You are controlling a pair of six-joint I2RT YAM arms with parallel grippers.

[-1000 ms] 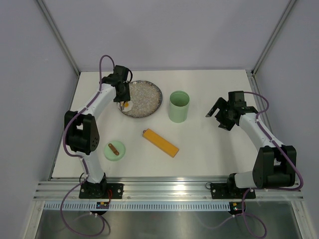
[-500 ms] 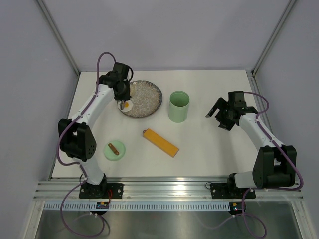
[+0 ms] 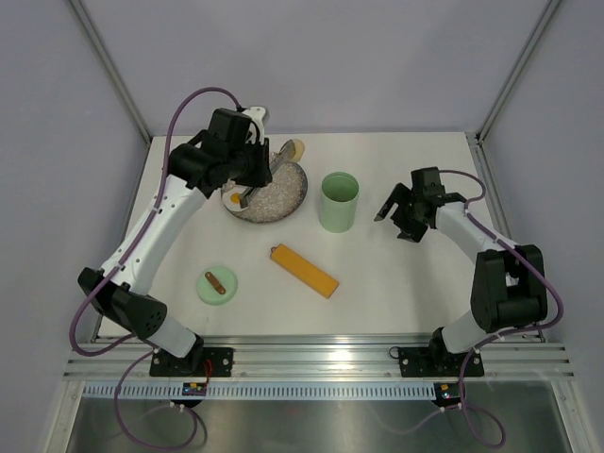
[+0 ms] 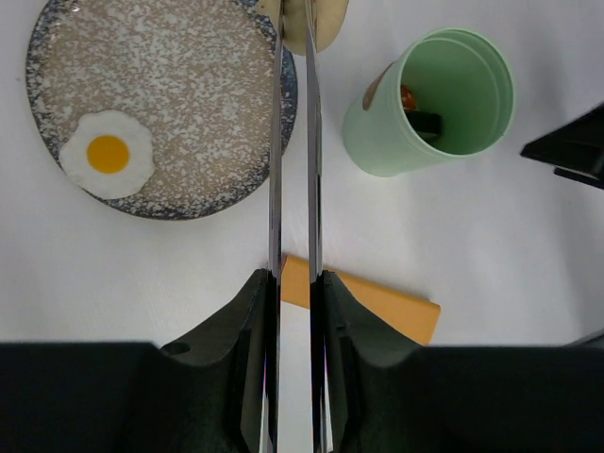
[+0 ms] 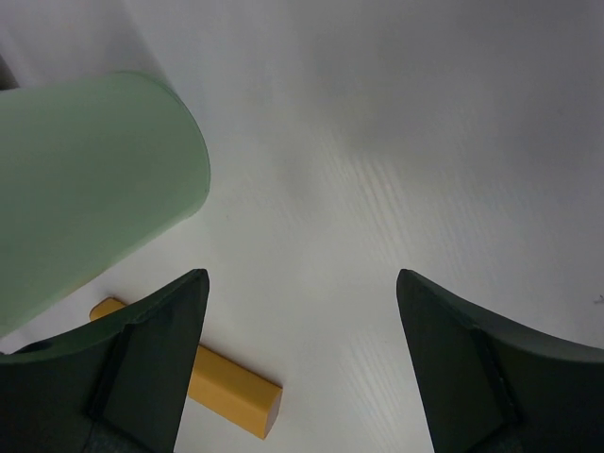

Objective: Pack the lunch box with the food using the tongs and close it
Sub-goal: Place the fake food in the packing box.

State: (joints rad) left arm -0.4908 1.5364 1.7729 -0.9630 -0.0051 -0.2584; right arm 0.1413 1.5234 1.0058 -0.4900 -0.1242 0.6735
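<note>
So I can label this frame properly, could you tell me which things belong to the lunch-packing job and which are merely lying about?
Job: tongs, cream round piece in their tips, fried-egg piece, green lunch box with pieces inside, its lid.
Lying about: orange-yellow bar; speckled plate, only carrying the egg.

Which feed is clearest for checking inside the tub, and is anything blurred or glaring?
Left wrist view: sharpest, evenly lit; inside the tub is shaded yet readable, and the tongs carry thin glare streaks. Right wrist view: the tub wall and the right gripper are soft, too close to focus. Top view: even light, faint shadows on the table.
</note>
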